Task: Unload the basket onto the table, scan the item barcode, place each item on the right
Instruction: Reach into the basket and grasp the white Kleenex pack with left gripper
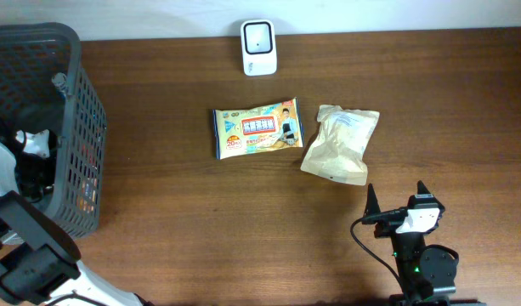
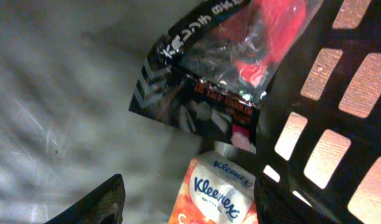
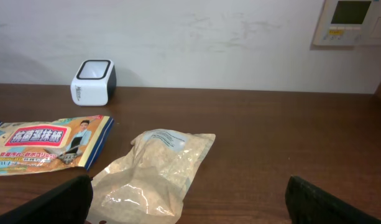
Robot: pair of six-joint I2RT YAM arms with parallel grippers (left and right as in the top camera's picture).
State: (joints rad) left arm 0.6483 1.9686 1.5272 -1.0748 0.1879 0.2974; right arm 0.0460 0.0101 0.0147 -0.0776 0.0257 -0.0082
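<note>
In the left wrist view my left gripper [image 2: 190,210] is down inside the dark mesh basket [image 2: 339,93]. Its jaws stand apart around an orange and white Kleenex pack [image 2: 218,194], and the left finger is clear of the pack. A black and red snack bag [image 2: 209,74] lies just beyond. The white barcode scanner [image 1: 259,47] stands at the table's far edge. My right gripper [image 1: 398,208] rests open near the front right, with a beige pouch [image 3: 156,174] just ahead of its left finger.
A colourful flat packet [image 1: 257,130] lies mid-table beside the beige pouch [image 1: 340,143]. The basket [image 1: 69,127] fills the left edge, with my left arm reaching into it. A white wall rises behind the scanner [image 3: 93,81].
</note>
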